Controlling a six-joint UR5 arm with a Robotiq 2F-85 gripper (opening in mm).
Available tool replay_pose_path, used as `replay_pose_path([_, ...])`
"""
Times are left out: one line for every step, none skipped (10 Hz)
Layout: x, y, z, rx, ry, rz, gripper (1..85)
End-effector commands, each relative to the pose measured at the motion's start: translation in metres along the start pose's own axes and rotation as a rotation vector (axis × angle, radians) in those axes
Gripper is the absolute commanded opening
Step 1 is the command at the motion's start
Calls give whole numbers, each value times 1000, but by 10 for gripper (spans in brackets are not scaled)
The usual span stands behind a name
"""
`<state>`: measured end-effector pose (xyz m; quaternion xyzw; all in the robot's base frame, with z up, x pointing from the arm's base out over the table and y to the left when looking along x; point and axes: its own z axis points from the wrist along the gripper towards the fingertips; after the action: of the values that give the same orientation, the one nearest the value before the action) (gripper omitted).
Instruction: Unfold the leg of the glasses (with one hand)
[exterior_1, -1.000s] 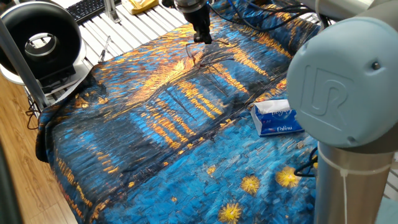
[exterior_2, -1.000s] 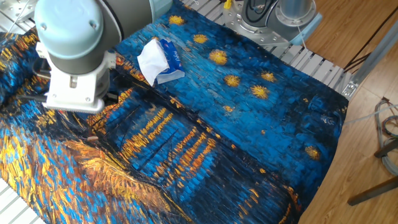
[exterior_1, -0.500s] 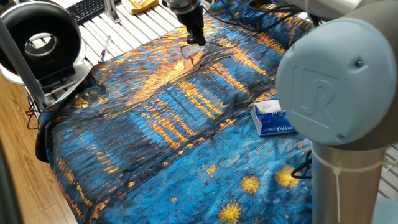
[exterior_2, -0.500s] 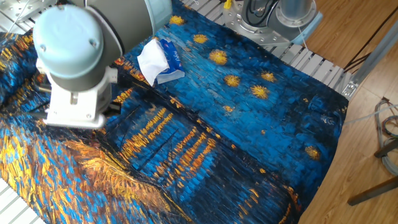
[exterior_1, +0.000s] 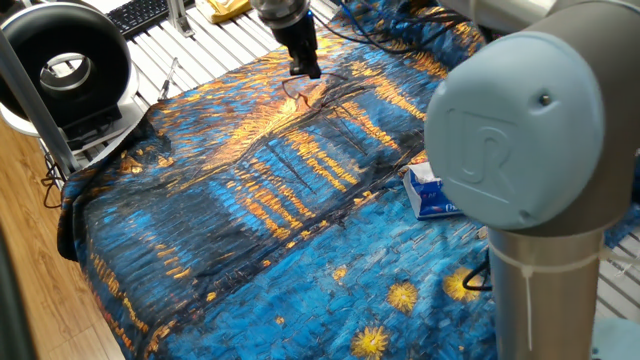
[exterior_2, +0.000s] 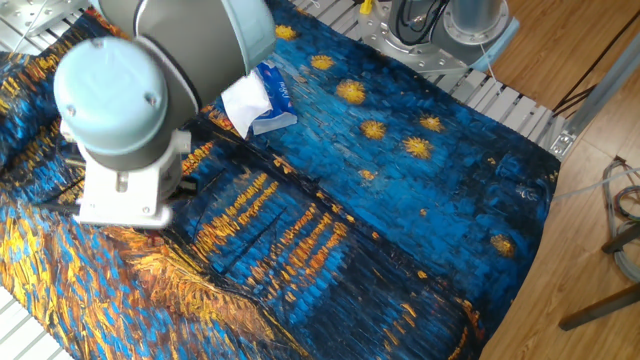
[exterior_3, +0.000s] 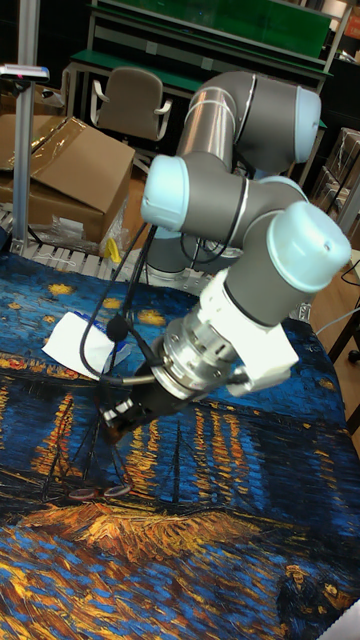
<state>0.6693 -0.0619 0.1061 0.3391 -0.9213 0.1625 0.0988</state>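
Note:
The glasses (exterior_1: 300, 92) are thin dark wire spectacles hanging from my gripper above the painted cloth at the far side of the table. In the tall fixed view the glasses (exterior_3: 100, 490) hang lenses down above the cloth, with one slim leg rising toward my gripper (exterior_3: 112, 420). The gripper (exterior_1: 305, 70) stands just above them, its dark fingers close together and apparently shut on that leg. The arm's own bulk hides both gripper and glasses in the other fixed view.
A blue-and-white tissue pack (exterior_2: 258, 97) lies on the blue part of the cloth, and this tissue pack (exterior_1: 435, 192) is half hidden by the arm. A black ring-shaped device (exterior_1: 65, 62) and a keyboard (exterior_1: 140, 12) stand beyond the cloth's left edge.
The gripper has slid leftward along the far side of the cloth, and the glasses' wire has shifted left with it. The big arm joint also swung left.

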Motion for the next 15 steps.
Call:
replay_pose_path([-14,2,10,2,25,-7,63])
replay_pose_path([-15,4,11,5,43,8,63])
replay_pose_path([-14,4,10,12,65,23,43])
replay_pose_path([-13,3,10,17,71,27,20])
replay_pose_path([-12,2,11,20,77,29,23])
replay_pose_path([-11,3,11,17,81,34,33])
replay_pose_path([-12,8,10,1,81,48,60])
replay_pose_path([-13,11,10,-10,75,47,130])
replay_pose_path([-14,14,10,-22,70,41,173])
replay_pose_path([-13,15,10,-27,73,40,213])
replay_pose_path([-12,15,10,-27,78,35,233])
replay_pose_path([-12,15,9,-28,79,28,260])
replay_pose_path([-12,15,9,-31,78,26,270])
replay_pose_path([-10,15,7,-35,79,23,277])
replay_pose_path([-6,12,2,-39,82,18,280])
